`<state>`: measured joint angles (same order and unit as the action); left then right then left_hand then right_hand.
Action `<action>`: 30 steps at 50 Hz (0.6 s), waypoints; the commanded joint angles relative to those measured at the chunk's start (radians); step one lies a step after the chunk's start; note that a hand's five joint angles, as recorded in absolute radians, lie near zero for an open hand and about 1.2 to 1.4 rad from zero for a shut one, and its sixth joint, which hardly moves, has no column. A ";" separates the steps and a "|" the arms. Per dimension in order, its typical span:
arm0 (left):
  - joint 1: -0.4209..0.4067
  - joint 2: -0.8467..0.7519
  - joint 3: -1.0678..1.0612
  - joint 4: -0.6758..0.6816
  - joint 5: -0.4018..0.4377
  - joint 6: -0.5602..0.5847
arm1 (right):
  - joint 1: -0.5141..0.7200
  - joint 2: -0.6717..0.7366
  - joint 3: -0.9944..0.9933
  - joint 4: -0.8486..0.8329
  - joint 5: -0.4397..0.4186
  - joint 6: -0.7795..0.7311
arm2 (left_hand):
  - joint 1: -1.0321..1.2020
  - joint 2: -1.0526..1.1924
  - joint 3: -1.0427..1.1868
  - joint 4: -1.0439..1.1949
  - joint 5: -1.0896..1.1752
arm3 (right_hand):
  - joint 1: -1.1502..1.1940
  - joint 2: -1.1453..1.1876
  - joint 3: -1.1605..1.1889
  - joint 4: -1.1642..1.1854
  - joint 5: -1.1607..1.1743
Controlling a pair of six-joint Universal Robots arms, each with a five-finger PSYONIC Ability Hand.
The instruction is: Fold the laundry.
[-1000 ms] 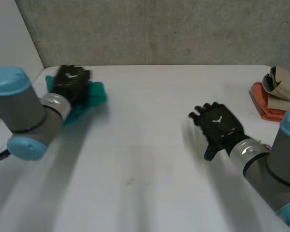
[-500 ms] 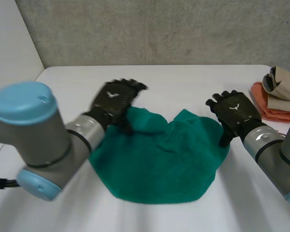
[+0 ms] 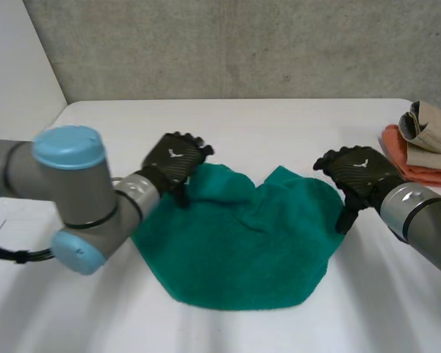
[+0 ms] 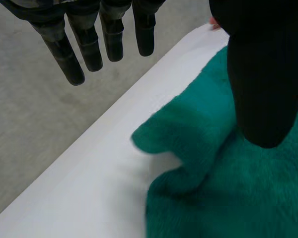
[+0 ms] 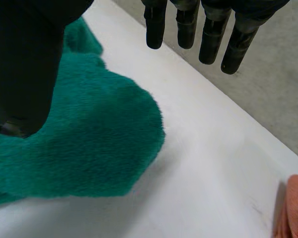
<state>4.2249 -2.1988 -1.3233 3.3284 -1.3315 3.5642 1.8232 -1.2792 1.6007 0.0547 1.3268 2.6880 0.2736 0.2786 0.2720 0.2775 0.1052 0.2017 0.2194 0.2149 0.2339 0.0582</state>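
A green towel (image 3: 242,250) is lying rumpled in the middle of the table (image 3: 279,121), with bare table lying open along its near and far edges. The left hand (image 3: 175,158) is hanging over the towel's far left corner, its fingers (image 4: 89,44) straight and spread well away from the thumb, pinching nothing. The right hand (image 3: 356,170) is hanging over the far right corner, fingers (image 5: 211,34) likewise straight, holding nothing. Folded cloths (image 3: 422,140) are sitting at the table's right edge, apart from the towel.
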 commanded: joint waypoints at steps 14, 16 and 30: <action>-0.063 -0.334 0.372 0.020 -0.063 0.012 | -0.005 0.409 -0.396 0.174 0.003 0.027 | 1.122 1.117 1.124 1.118 1.116 | 0.680 0.663 0.667 0.648 0.649; -0.062 -0.334 0.403 0.055 -0.098 0.013 | -0.005 0.428 -0.447 0.168 0.002 0.039 | 1.123 1.118 1.124 1.119 1.117 | 1.161 1.143 1.148 1.129 1.130; -0.065 -0.090 0.468 0.423 -0.285 0.012 | 0.050 0.249 -0.595 -0.410 0.127 0.124 | 1.123 1.118 1.124 1.119 1.117 | 1.195 1.177 1.181 1.162 1.164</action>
<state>4.1648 -2.4411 -0.8091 3.5757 -1.5337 3.5852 1.8401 -0.8834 0.9292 -0.0666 1.4321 2.8143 1.1478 1.1953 1.1900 1.1982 0.9738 0.9827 1.1777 1.1804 1.1870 0.9700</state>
